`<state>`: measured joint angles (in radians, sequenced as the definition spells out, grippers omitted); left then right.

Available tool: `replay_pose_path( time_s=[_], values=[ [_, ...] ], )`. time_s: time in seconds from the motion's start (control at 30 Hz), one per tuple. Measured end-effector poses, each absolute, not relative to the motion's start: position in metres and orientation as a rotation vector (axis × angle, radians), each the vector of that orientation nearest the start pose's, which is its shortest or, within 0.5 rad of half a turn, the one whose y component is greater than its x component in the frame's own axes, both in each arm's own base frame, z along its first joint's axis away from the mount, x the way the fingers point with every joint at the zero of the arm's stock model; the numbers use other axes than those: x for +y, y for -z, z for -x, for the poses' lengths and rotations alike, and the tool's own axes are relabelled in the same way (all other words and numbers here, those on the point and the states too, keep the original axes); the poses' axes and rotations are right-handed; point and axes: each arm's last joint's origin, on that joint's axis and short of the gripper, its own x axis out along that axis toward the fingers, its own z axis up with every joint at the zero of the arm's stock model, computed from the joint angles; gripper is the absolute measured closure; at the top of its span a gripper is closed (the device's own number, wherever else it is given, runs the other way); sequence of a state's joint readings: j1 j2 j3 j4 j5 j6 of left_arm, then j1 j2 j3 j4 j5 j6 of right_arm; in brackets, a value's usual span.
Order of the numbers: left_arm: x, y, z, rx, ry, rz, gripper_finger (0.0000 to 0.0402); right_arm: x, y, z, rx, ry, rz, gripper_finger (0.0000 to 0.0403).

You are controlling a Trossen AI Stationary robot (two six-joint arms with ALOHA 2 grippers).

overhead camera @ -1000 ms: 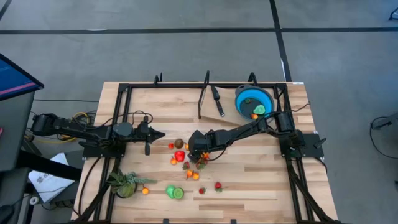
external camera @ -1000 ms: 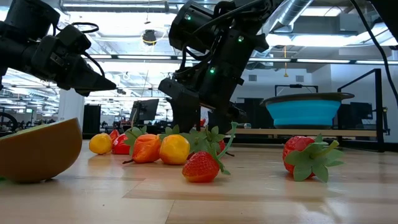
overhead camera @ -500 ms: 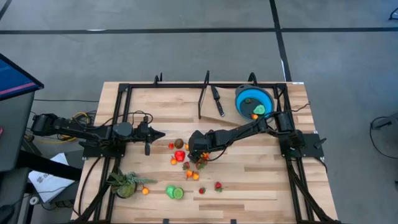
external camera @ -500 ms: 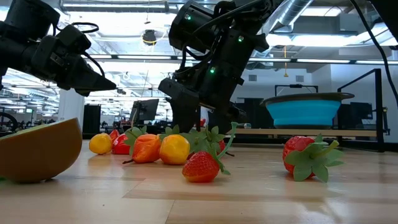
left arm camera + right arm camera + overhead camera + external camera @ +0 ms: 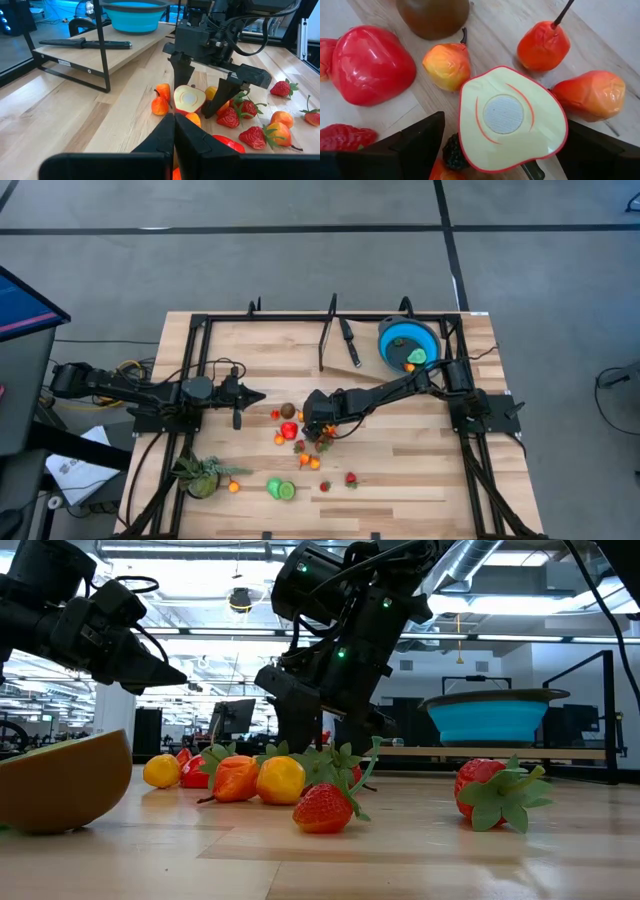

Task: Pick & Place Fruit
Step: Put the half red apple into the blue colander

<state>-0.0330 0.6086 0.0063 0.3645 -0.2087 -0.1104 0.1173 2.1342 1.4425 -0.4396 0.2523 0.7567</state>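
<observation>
Wooden table [image 5: 420, 465] strewn with fruit [image 5: 300, 442], leafy plant [image 5: 198, 474], blue bowl [image 5: 407, 342], knife [image 5: 349, 342]

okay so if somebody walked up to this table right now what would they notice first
Probably the right gripper, lowered over the heap of toy fruit mid-table with its open fingers either side of a halved apple, cut face up. Next, the blue bowl at the far right corner, and the left gripper, shut, waiting left of the heap.

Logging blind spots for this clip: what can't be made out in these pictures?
- Whether the open right gripper touches the halved fruit between its fingers: in the right wrist view the fruit partly hides the fingertips.
- Blue bowl contents: low view shows only its wall; high view shows green and orange pieces too small to name.
- Fruits behind the front strawberry: its leaves hide them in the low view.
- Left gripper, shut, blocks fruit below it in the left wrist view.
</observation>
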Motion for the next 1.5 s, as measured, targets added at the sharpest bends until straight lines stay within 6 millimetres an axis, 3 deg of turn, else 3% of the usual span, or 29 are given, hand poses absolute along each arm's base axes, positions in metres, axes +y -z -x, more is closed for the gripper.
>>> replay_pose_path(
  time_s=[0.3,0.63,1.27,1.5],
  values=[
    [0.002,-0.143,-0.133,0.223,-0.187,0.082,0.0401,0.038,-0.13,-0.428,0.991,0.531,-0.474,0.0066],
    [0.002,-0.143,-0.133,0.223,-0.188,0.082,0.0401,0.033,-0.131,-0.427,1.079,0.373,-0.41,0.0067],
    [0.002,-0.143,-0.133,0.223,-0.187,0.082,0.0401,0.033,-0.13,-0.426,1.133,0.139,-0.095,0.0069],
    [0.002,-0.143,-0.133,0.223,-0.187,0.081,0.0401,0.028,-0.13,-0.427,1.131,0.133,-0.082,0.0071]
  ],
)
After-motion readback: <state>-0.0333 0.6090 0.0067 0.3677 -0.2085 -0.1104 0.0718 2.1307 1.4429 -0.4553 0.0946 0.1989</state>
